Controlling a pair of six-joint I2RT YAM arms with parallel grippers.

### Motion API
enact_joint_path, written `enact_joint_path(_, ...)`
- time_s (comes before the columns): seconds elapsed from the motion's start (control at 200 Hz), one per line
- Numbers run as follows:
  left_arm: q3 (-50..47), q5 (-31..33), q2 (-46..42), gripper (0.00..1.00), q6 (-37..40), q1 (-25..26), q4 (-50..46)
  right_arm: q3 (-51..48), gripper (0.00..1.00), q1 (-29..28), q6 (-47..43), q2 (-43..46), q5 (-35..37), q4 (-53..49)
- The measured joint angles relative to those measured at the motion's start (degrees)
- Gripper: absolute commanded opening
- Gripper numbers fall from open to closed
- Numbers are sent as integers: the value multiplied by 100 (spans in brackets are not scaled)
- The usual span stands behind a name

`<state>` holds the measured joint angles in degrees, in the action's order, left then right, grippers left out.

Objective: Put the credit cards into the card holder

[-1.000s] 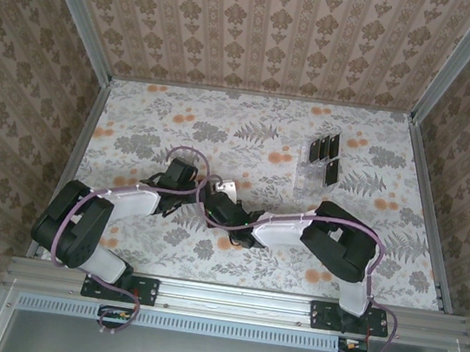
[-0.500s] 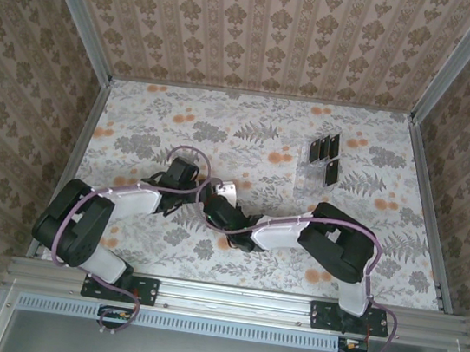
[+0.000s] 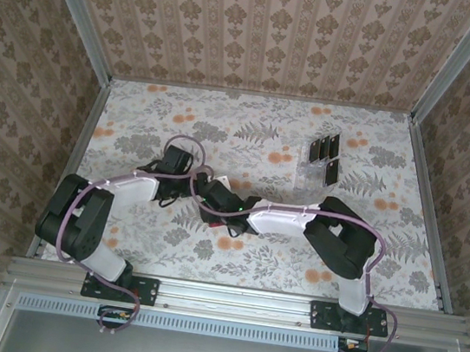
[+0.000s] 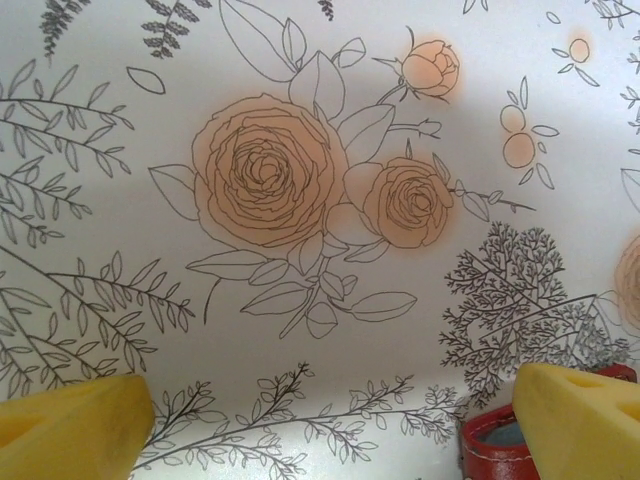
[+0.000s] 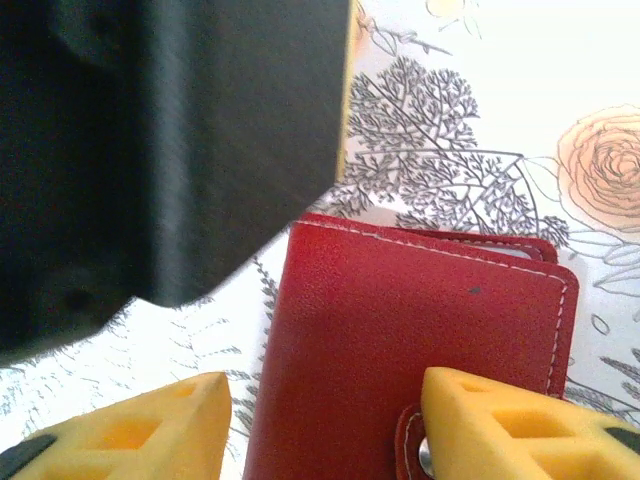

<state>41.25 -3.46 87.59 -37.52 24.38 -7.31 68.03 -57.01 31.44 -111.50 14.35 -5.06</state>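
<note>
The table [image 3: 138, 119], covered in a cloth of orange roses and grey ferns, carries both arms, which reach in and meet left of its centre. There the card holder [image 5: 400, 330] lies flat and closed. It is a red, leather-look wallet, roughly square, with pale stitching along its rounded edges and a closing tab with a metal snap at one edge. The right gripper [image 5: 325, 425] hangs over it with its yellow fingers partly spread, one beside the wallet's edge and the other above the tab, clamping nothing. The left gripper [image 4: 330, 425] stands wide and empty, a red corner of the wallet by one finger. The credit cards [image 3: 324, 153], small and black, sit at a clear rack [image 3: 307, 179], far right.
</note>
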Motion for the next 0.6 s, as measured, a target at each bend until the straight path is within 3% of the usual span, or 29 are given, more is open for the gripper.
enact_joint_path(0.32,485,-223,83,98,308,-557,22,372,66,339,-192,706,-247,-680)
enact_joint_path(0.385,503,-273,4,98,337,-640,7,345,74,420,-179,964,-278,-702)
enact_joint_path(0.48,503,-315,-264,98,422,-765,-59,160,77,586,-153,1464,-295,-713)
enact_joint_path(0.505,503,-323,-389,98,455,-802,-81,74,85,654,-151,1650,-299,-723)
enact_joint_path(0.575,514,-315,-748,100,557,-885,-140,-133,89,861,-140,2120,-302,-767)
enact_joint_path(0.6,522,-284,-890,100,601,-916,-173,-205,99,955,-131,2310,-286,-793)
